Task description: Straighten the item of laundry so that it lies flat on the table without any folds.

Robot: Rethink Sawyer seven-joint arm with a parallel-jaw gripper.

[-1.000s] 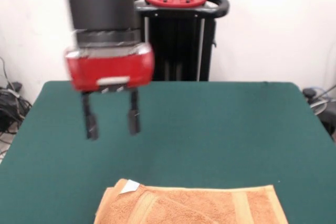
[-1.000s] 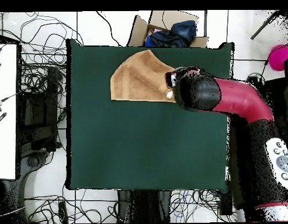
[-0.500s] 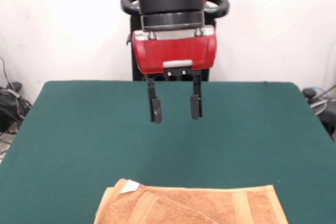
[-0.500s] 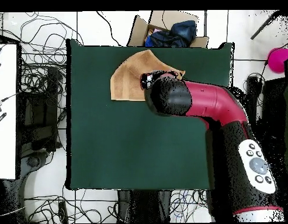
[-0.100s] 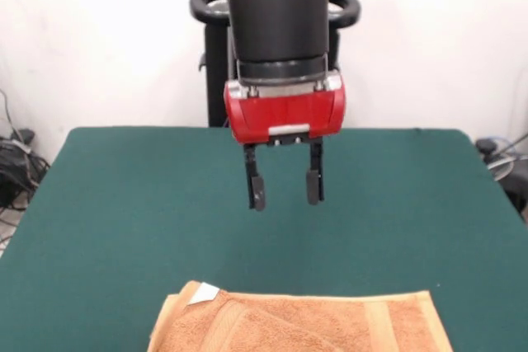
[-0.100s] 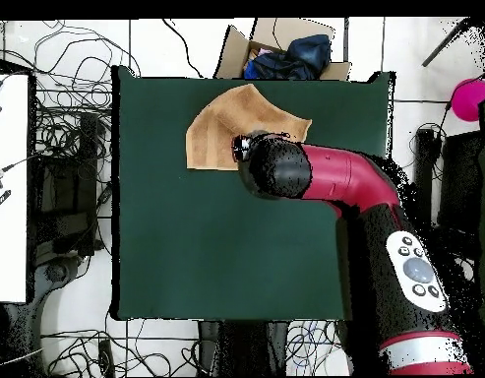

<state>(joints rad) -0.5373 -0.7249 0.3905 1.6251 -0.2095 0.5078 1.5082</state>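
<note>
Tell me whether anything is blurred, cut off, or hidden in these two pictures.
Front view: the tool is crisp, with no motion smear, and the towel is cut off by the bottom edge. Overhead view: the arm hides part of the towel's edge and the tool itself; lighting on the table is even, without glare.

Robot lab — floor cables (image 6: 74,138) everywhere

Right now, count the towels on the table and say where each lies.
1. The orange-tan towel lies partly folded at the green table's near edge in the front view; the open end effector hangs above, not touching it.
</note>
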